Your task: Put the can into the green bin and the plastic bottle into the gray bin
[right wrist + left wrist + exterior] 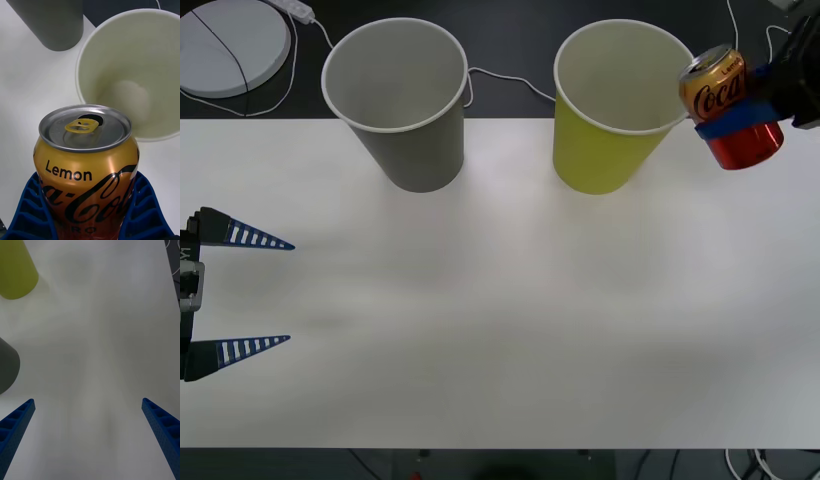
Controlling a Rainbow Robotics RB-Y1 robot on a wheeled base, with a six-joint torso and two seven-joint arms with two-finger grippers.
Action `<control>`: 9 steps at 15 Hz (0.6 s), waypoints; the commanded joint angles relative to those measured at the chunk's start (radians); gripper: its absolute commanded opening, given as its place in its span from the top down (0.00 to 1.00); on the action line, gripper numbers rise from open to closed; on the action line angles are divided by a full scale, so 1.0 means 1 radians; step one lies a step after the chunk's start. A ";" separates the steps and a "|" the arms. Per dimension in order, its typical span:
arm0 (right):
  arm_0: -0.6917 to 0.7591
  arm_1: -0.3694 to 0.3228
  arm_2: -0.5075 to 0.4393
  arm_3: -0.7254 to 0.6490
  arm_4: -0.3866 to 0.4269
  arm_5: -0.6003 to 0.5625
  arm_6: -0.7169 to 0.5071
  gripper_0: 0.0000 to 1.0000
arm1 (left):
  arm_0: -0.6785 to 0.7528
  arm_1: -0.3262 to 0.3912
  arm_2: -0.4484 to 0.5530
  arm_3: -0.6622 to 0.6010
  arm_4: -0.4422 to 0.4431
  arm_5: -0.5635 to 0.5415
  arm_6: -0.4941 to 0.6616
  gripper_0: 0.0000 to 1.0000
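My right gripper (738, 112) is shut on the can (728, 105), a red and orange-gold can with Coca-Cola script, held in the air just right of the green bin (612, 150). In the right wrist view the can (87, 165) sits between the blue fingers (28, 213), its top beside the green bin's open mouth (131, 75). The gray bin (402, 120) stands upright to the green bin's left. At the table's left edge my left gripper (288, 293) rests open. The plastic bottle is out of view.
The white table (500, 320) stretches wide in front of both cups. Behind it lie a round white disc (225, 45) and a white cable (510, 80) on a dark floor.
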 commanded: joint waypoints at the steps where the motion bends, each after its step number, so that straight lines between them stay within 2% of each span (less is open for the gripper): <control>1: -0.127 0.011 0.099 0.119 0.013 0.000 0.019 1.00 | 0.000 0.000 0.000 0.000 0.000 0.000 0.000 0.00; 7: -0.343 0.096 0.269 0.372 0.079 0.000 0.033 1.00 | 0.000 0.000 0.000 0.000 0.000 0.000 0.000 0.00; 9: -0.395 0.146 0.292 0.435 0.137 0.000 0.047 1.00 | 0.000 0.000 0.000 0.000 0.000 0.000 0.000 0.00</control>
